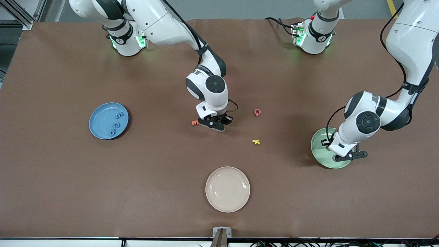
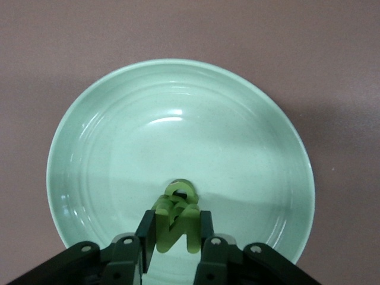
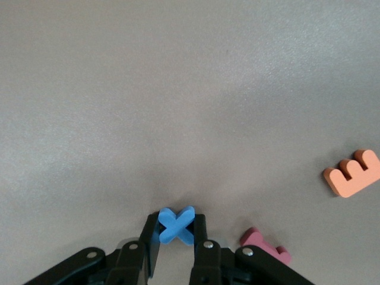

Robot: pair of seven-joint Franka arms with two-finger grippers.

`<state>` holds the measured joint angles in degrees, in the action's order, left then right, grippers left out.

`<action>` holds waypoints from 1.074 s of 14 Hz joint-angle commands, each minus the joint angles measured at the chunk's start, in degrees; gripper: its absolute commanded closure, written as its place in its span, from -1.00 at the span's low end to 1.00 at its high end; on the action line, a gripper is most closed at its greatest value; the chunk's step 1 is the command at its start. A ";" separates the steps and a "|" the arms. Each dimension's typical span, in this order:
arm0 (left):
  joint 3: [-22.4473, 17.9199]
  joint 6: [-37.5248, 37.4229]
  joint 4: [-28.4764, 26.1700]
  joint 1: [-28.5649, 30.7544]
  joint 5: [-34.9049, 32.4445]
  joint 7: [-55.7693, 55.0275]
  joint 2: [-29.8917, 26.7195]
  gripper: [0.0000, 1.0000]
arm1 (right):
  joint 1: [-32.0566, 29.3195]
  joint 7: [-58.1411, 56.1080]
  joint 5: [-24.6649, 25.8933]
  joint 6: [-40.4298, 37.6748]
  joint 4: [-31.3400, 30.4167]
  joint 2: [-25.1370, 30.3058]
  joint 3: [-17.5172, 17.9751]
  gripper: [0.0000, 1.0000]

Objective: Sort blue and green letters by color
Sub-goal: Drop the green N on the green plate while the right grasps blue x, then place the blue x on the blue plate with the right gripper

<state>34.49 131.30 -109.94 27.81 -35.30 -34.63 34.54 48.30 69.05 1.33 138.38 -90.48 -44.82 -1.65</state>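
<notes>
Even, bright overhead light. Soft arm shadows on the brown counter (image 1: 68,192), centre and right of the front view. Glare arc on the green plate (image 2: 178,119). Frames sharp.

Green plate (image 1: 320,151) half hidden under left arm; pink letter (image 3: 265,244) partly behind end effector fingers.

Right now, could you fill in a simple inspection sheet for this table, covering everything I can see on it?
Surface: brown table.
Job's things: three blue letters on blue plate; blue cross; green letters over green plate.
Clutter: beige plate, orange E, pink letter, red letter, yellow K.
Hands: right hand grips the cross; left hand grips a green letter.
Cables: along front edge.
Surroundings: grey floor, metal frame, yellow stripe.
</notes>
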 commanded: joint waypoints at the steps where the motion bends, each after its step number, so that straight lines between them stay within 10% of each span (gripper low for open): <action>1: 0.58 0.79 -0.89 1.81 -1.00 1.50 -0.61 0.68 | -2.50 -1.71 0.51 -4.06 1.97 0.35 0.24 1.00; 8: 0.67 0.79 -1.15 1.81 -1.00 1.41 -0.70 0.53 | -15.05 -27.34 -1.42 -23.92 2.25 8.42 0.77 0.99; 15: 0.75 0.36 -1.15 1.72 -1.00 1.32 -1.05 0.48 | -25.95 -52.05 1.22 -19.12 -24.27 28.01 -0.28 0.98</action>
<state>34.74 131.36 -110.21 29.01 -35.30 -33.57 34.54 25.61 22.12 1.66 116.08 -103.64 -25.55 -2.84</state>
